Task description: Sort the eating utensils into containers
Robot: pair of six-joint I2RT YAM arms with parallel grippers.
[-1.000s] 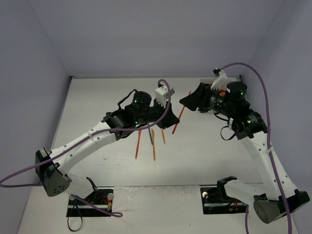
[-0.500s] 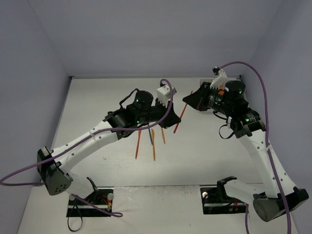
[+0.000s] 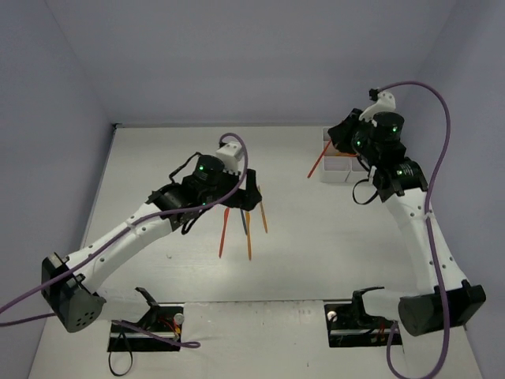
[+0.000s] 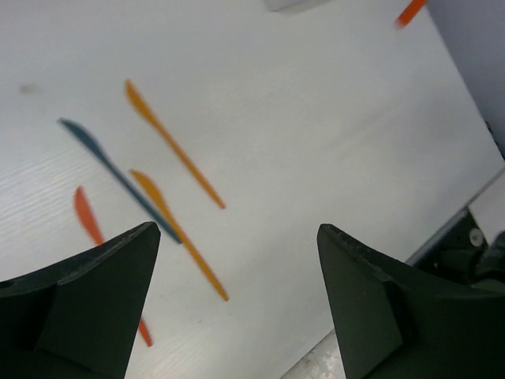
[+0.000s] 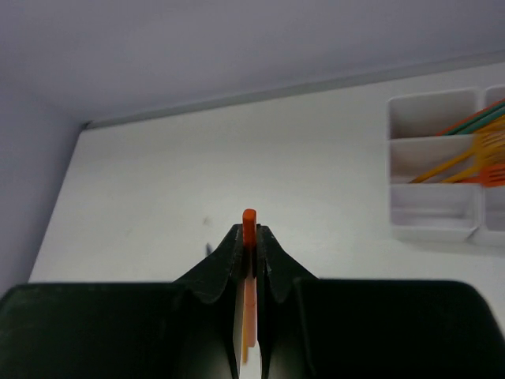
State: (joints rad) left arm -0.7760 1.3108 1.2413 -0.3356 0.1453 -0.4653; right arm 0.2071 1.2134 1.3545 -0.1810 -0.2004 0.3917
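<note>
The right hand (image 5: 249, 237) is clamped on a thin red-orange plastic utensil (image 5: 249, 218) near one end, probably to carry it to the white six-compartment plastic tray (image 5: 392, 162) ahead and to its right. Orange and teal pieces already leaning there could foul the drop. The left hand (image 4: 235, 233) gapes wide and empty above the tabletop (image 4: 316, 118). Beneath it lie an orange pair (image 4: 173, 146), a teal piece (image 4: 118, 178) and a red piece (image 4: 88, 217).

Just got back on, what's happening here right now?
The right gripper is shut on a red utensil, holding it beside the tray, which is already partly filled. The left gripper hangs open above four utensils lying on the table: two orange, one teal, one red.
</note>
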